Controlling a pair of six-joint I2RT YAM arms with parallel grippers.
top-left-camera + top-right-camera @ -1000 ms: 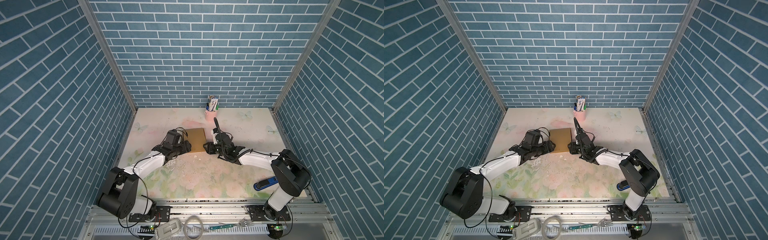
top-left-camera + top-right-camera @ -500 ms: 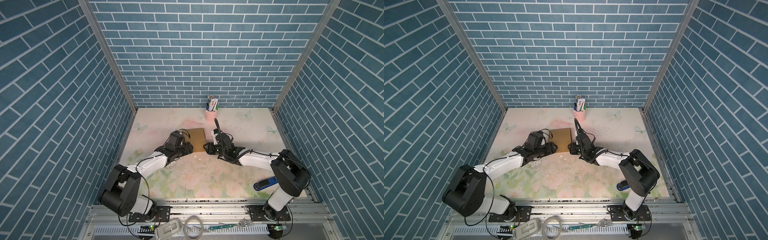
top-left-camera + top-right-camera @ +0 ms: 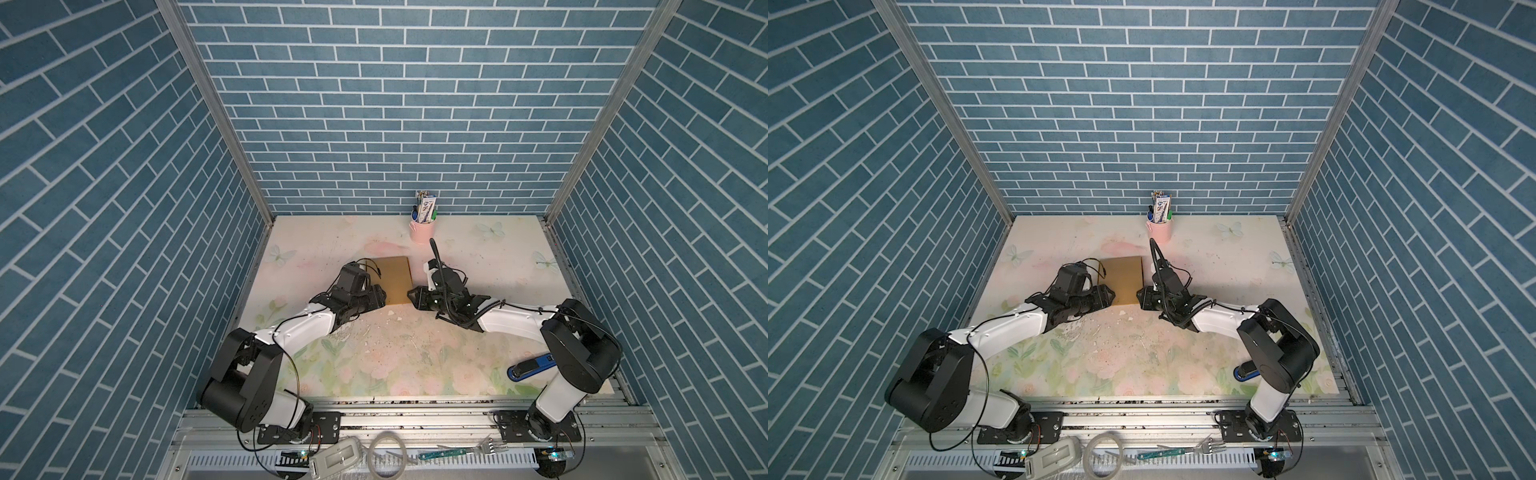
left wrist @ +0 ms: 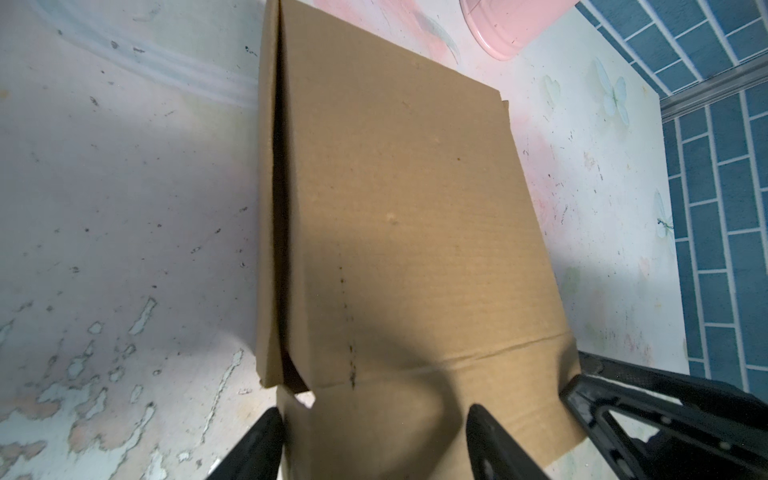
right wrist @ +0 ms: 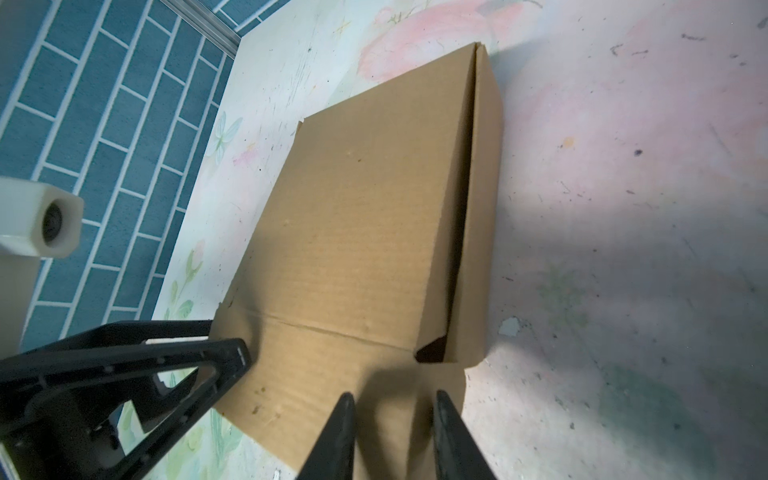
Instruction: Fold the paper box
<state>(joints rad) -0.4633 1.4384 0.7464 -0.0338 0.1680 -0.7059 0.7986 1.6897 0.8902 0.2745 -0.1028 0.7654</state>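
Faintly ribbed paper box [image 4: 407, 216] — rectangular.

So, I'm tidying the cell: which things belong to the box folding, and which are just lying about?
In the job: paper box, left gripper, right gripper.
Lying about: pink cup, blue-black tool, fork.

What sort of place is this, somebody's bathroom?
Probably not: it looks like a staged robot test booth. Blue brick-pattern panels wall in a small floral tabletop, a left arm and a right arm are bolted to a metal rail at its front, and a plain paper box lies between them.
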